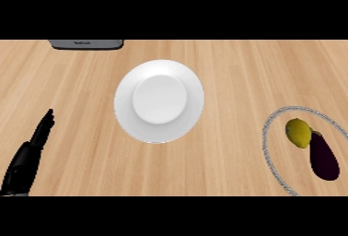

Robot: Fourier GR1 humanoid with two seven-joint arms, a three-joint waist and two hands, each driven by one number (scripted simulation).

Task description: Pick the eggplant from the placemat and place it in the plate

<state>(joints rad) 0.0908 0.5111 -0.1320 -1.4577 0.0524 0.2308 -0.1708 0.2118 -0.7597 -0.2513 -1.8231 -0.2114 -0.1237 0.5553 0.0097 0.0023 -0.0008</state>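
Observation:
A dark purple eggplant (324, 158) lies on a round, grey-rimmed placemat (272, 152) at the right edge of the head view. A yellow lemon-like fruit (298, 132) sits just beside it on the same mat, touching its upper end. The white plate (159, 100) stands in the middle of the wooden counter, with nothing on it. My left hand (28, 154) rests at the lower left, fingers straight and pointing up, far from both plate and eggplant. My right hand does not show.
A grey appliance (86, 44) sits at the counter's far edge, upper left. The placemat runs off the right edge of the view. Bare wood lies between plate and placemat.

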